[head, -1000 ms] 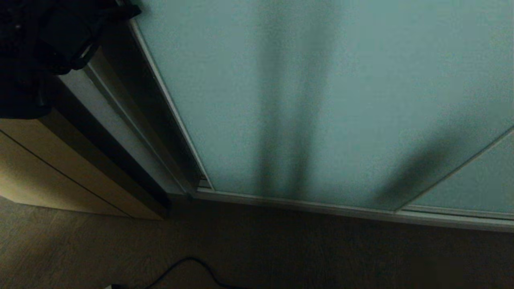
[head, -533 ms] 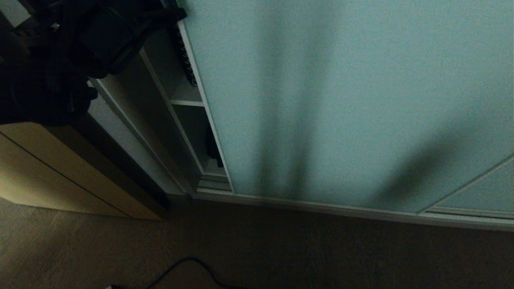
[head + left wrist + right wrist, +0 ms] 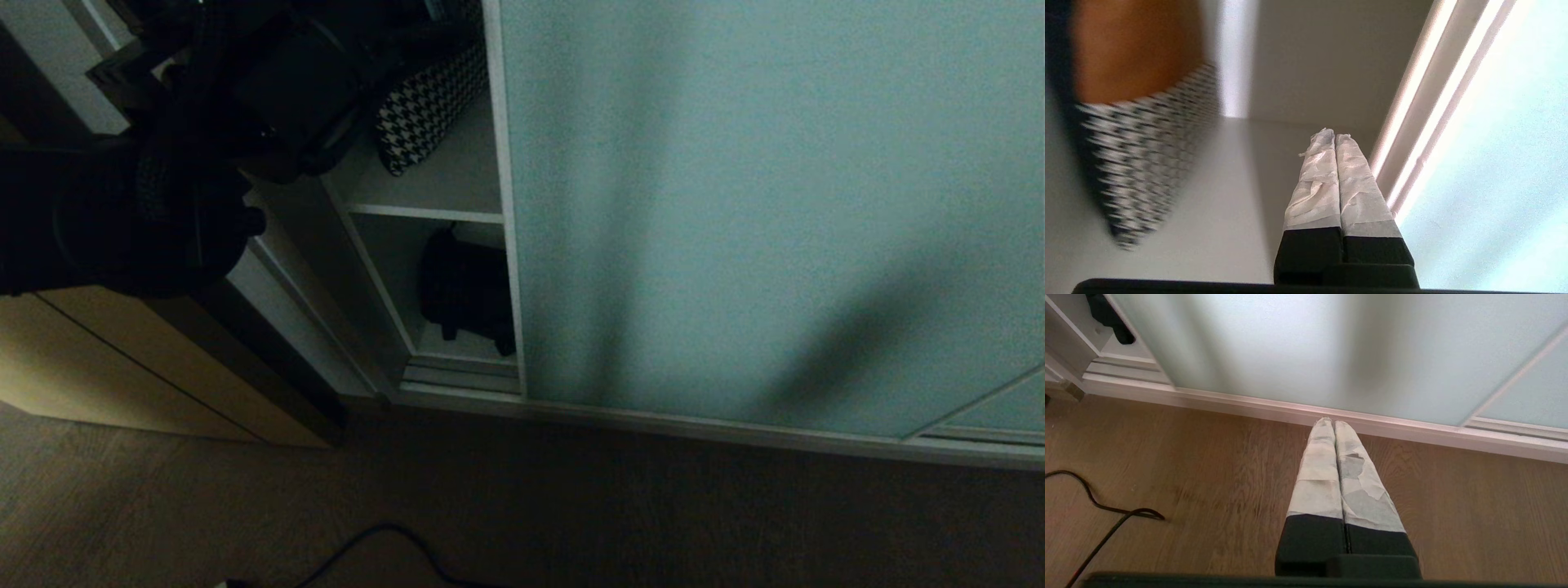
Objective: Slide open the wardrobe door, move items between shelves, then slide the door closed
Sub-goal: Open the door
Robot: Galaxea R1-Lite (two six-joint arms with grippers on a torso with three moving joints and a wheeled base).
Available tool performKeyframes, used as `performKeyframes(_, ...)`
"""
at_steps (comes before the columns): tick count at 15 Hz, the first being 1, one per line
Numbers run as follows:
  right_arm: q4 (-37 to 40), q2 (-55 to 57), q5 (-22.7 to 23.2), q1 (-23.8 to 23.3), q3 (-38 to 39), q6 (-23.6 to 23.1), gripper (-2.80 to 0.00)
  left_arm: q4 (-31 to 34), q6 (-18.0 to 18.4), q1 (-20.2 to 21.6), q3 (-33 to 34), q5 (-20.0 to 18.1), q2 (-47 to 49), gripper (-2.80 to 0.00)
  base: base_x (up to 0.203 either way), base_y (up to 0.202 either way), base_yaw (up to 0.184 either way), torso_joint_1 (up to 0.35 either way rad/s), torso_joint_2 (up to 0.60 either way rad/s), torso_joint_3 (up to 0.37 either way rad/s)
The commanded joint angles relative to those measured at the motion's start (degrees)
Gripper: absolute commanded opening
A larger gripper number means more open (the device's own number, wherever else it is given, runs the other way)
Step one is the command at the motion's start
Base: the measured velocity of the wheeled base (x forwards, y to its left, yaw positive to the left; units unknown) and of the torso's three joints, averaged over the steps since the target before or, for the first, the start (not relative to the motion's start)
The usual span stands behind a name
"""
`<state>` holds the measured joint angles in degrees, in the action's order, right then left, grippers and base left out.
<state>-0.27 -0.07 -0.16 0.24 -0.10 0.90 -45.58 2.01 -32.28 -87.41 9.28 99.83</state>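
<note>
— Frosted teal glass fills the head view: the sliding wardrobe door [image 3: 735, 204] now stands further right than a second ago, baring a strip of two shelves [image 3: 424, 211]. A houndstooth bag [image 3: 424, 110] lies on the upper board, a black bag [image 3: 465, 290] sits below.

— So the opening step is under way?

— By appearances, yes, though the gap looks narrow for reaching in. The panel's long axis runs upright; its travel is sideways along the floor track [image 3: 653, 420].

— And the left wrist view?

— The left gripper [image 3: 1335, 136], taped fingers pressed together and holding nothing, sits just beside the door's frame edge.

— The right wrist view?

— The right gripper [image 3: 1334, 424], likewise closed and empty, hangs over the wooden floor [image 3: 1208, 477], near a cable [image 3: 1106, 514].
</note>
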Motion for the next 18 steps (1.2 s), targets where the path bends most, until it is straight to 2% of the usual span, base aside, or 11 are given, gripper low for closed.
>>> performKeyframes(1,0.00,-0.01,-0.02,0.02,0.01,0.05,-2.80,-0.26,0.04,-3.46,0.32,0.55,-0.10,-2.80,0.000,0.000,0.000,0.000,0.00,0.000)
performKeyframes(2,0.00,-0.01,-0.02,0.02,0.01,-0.02,-2.80,-0.51,0.16,-4.75,0.78,0.71,0.24,-2.80,0.000,0.000,0.000,0.000,0.00,0.000)
performKeyframes(5,0.00,-0.01,-0.02,0.02,0.01,0.06,-2.80,-0.18,-0.02,-5.02,0.08,0.74,-0.36,-2.80,0.000,0.000,0.000,0.000,0.00,0.000)
performKeyframes(9,0.00,-0.01,-0.02,0.02,0.01,0.06,-2.80,0.05,0.01,-9.38,0.05,1.70,0.89,-2.80,0.000,0.000,0.000,0.000,0.00,0.000)
performKeyframes(11,0.00,-0.01,-0.02,0.02,0.01,0.05,-2.80,-0.43,0.23,-10.08,-0.31,2.05,2.95,-2.80,0.000,0.000,0.000,0.000,0.00,0.000)
performKeyframes(13,0.00,-0.01,-0.02,0.02,0.01,-0.02,-2.80,-0.44,0.25,-9.99,-0.39,5.20,1.94,-2.80,0.000,0.000,0.000,0.000,0.00,0.000)
performKeyframes(16,0.00,-0.01,-0.02,0.02,0.01,-0.01,-2.80,1.17,-0.37,-9.91,-0.12,6.24,0.31,-2.80,0.000,0.000,0.000,0.000,0.00,0.000)
performKeyframes(18,0.00,-0.01,-0.02,0.02,0.01,0.06,-2.80,1.19,-0.38,-9.66,0.50,8.91,-2.20,-2.80,0.000,0.000,0.000,0.000,0.00,0.000)
